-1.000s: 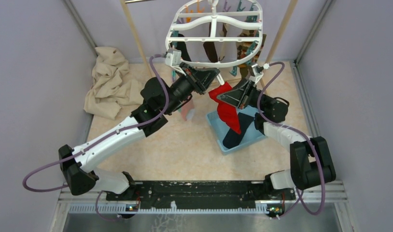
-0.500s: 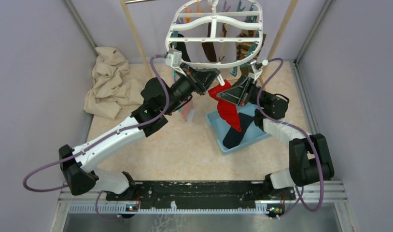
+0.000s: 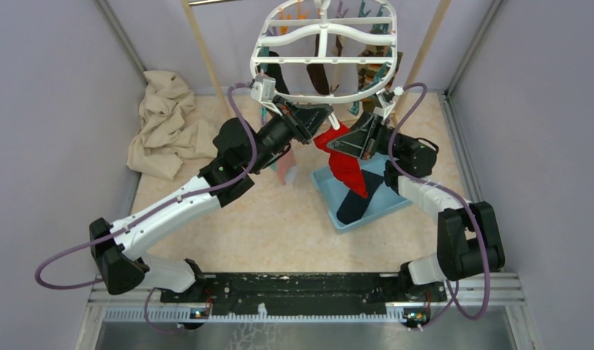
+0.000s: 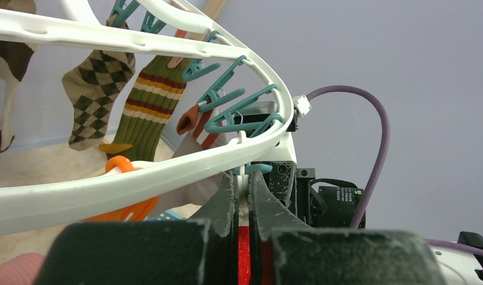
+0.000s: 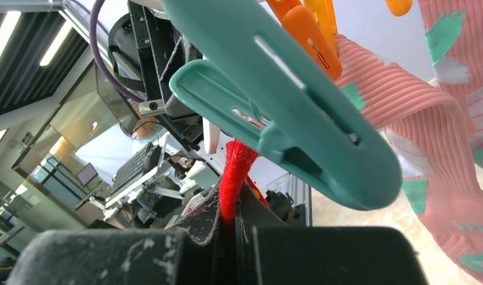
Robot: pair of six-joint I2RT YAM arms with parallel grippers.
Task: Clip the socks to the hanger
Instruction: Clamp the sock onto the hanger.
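— Under the near rim of the drying hanger (image 4: 186, 165), pinching the red sock (image 3: 346, 169) in the right gripper (image 5: 232, 199), jaws squeezed tight on its ribbed edge.

— Pointing which way?

— Reaching up and to the left, bringing that edge right beneath a large teal peg (image 5: 286, 113). Not managing to tell real contact from mere overlap there.

— And doing what with the left gripper (image 4: 243, 181)?

— Holding it pressed nearly closed, tips up against the underside of the white rim, gripping a short white peg stem (image 4: 241, 138). Seeing a thin strip of red through the slit between its fingers. Not being able to tell whether gripping the sock or only standing in front of it.

— Hanging how, below the tips?

— Draping down from between the two arms in free air, only overlapping in view the light-blue tray (image 3: 325, 188) and the navy sock (image 3: 355, 206) lying in that same tray.

— Noticing anything else?

— Spotting a brown argyle sock (image 4: 94, 89) and a green striped sock (image 4: 150, 101) dangling from the far side of the frame, and a pink sock (image 5: 447, 148) with teal marks close to the right wrist camera. Also seeing a beige cloth (image 3: 166, 120) crumpled near the left wall.
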